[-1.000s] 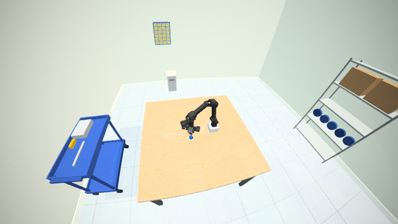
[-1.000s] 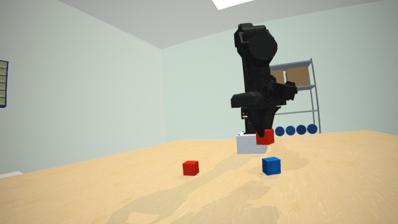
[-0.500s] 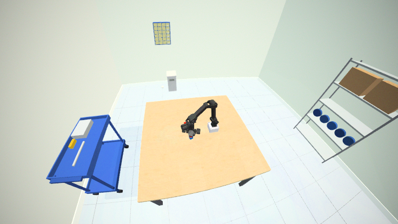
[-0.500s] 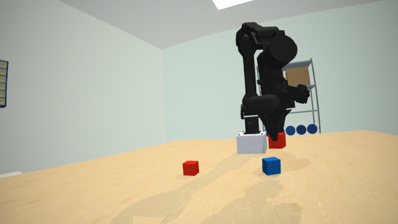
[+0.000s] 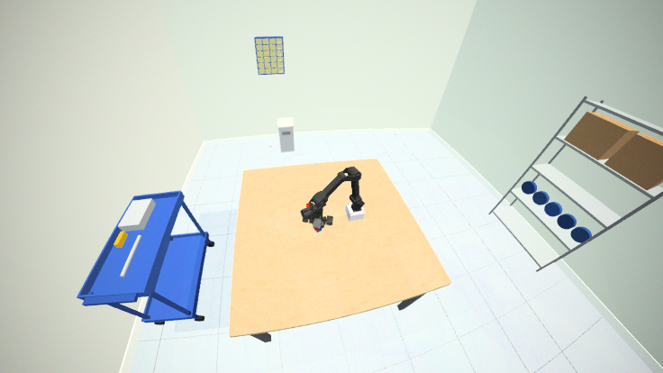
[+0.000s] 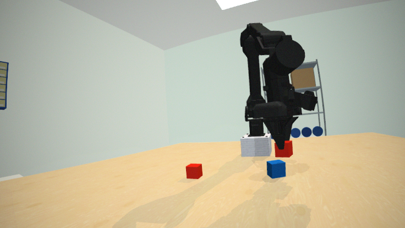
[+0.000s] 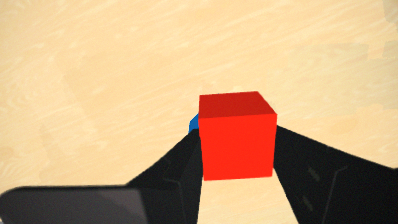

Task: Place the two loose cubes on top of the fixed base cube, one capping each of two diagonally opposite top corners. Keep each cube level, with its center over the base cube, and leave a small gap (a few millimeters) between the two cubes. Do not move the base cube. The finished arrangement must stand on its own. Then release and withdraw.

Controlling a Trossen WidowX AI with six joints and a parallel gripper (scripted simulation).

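Observation:
My gripper [image 6: 284, 144] [image 7: 233, 134] is shut on a red cube [image 6: 284, 151] [image 7: 239, 137] and holds it in the air, fingers pointing down. In the exterior view this cube appears above and slightly right of the blue base cube [image 6: 275, 169] [image 7: 193, 124], with a gap between them in that view. In the wrist view the blue cube is mostly hidden behind the held cube and the left finger. The other red cube [image 5: 307, 204] [image 6: 193, 171] lies on the table, apart from the blue cube, left of it in the exterior view. Nothing sits on the blue cube.
The arm's white base block [image 5: 355, 213] [image 6: 252, 146] stands on the wooden table [image 5: 324, 277] [image 6: 85, 193]. A blue cart [image 5: 178, 273] stands on the floor left of the table, and a shelf rack [image 5: 572, 186] is at the right.

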